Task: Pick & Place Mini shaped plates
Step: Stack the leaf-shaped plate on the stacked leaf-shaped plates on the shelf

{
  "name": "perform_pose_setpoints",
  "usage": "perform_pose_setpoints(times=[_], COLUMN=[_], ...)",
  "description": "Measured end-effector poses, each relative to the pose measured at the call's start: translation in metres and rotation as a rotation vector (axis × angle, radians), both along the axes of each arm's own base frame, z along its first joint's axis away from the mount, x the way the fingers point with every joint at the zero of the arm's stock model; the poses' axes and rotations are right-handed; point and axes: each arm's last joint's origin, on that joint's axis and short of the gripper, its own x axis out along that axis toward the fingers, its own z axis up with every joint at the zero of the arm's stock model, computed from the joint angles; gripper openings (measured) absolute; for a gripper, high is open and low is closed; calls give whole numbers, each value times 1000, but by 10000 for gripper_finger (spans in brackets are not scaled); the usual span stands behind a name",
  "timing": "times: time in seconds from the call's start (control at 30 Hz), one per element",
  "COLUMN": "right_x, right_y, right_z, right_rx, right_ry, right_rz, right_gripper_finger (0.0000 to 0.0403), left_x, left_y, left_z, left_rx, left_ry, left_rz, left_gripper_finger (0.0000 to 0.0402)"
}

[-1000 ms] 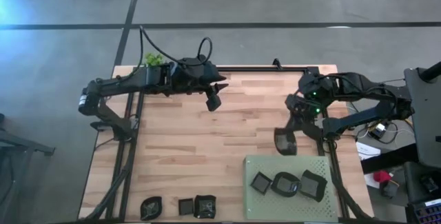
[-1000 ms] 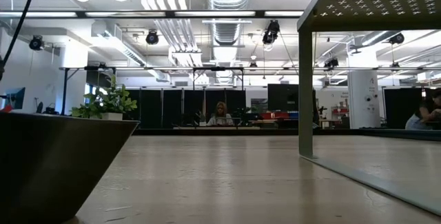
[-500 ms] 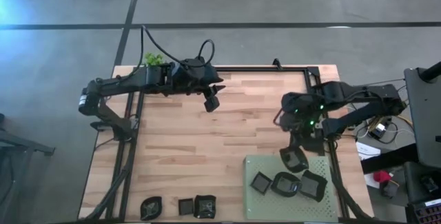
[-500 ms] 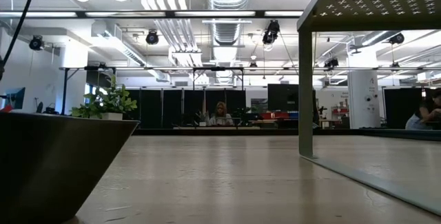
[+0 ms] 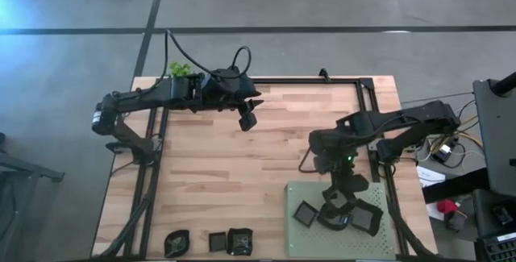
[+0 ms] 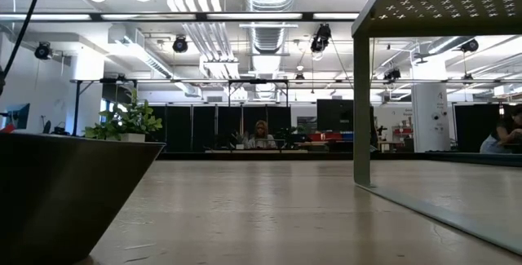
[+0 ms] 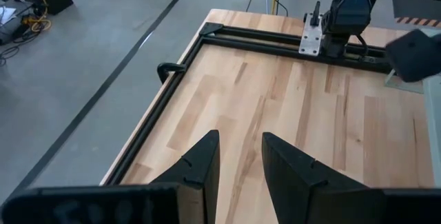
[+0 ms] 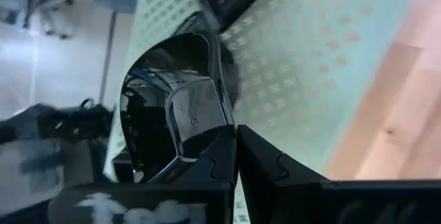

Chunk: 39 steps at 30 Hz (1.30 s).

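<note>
My right gripper (image 5: 339,193) hangs over the green perforated stand (image 5: 379,193) at the near right, shut on a glossy black mini plate (image 8: 172,114). On the stand lie a square plate (image 5: 305,214), a rounded one (image 5: 331,217) and another (image 5: 368,218). Three more dark plates (image 5: 176,242) (image 5: 218,241) (image 5: 239,241) rest on the wood by the near edge. My left gripper (image 5: 248,118) stays above the far left of the table, open with nothing between its fingers (image 7: 238,162). My right gripper pinches the plate's rim (image 8: 219,129) between its two fingers (image 8: 275,169), which slant downward. The plate stands tilted on edge in front of the fingers, its hollow side facing away from the stand. Whether its lower end touches the stand, I cannot tell.
A small green plant (image 5: 179,69) stands at the far left corner. A black frame (image 5: 306,80) runs along the table's far and side edges. The bare wooden middle of the table (image 5: 242,165) holds nothing. In the low view a dark dish (image 6: 65,192) looms close at the left.
My right gripper has gone toward the table's near edge and downward, tipping steeper, and has carried the black plate from above the bare wood to above the green stand. It stayed shut on the plate throughout.
</note>
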Motion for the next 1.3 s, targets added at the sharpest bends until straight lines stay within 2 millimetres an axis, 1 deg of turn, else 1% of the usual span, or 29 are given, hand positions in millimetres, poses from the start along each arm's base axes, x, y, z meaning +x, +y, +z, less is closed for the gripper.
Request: perform_pose_setpoints(times=[0.13, 0.3, 0.4, 0.67, 0.97, 1.3], right_x=[3, 7, 10, 22, 22, 21], right_y=[7, 12, 13, 16, 16, 17], right_z=[-5, -11, -12, -19, -19, -20], right_rx=[23, 11, 6, 12, 25, 22], right_ry=[-1, -69, -106, -127, -26, -35], right_rz=[71, 197, 233, 222, 105, 131], right_gripper_finger=[8, 8, 8, 8, 9, 9], left_x=[0, 0, -1, -2, -3, -3], left_y=[0, 0, 0, 0, 0, 0], left_z=[-1, -1, -2, -4, -4, -4], left_rx=[8, 8, 7, 15, 16, 16], left_ry=[12, 15, 20, 57, 61, 61], left_rz=[-5, -5, -5, -13, -14, -14], left_gripper_finger=[103, 103, 103, 103, 103, 103])
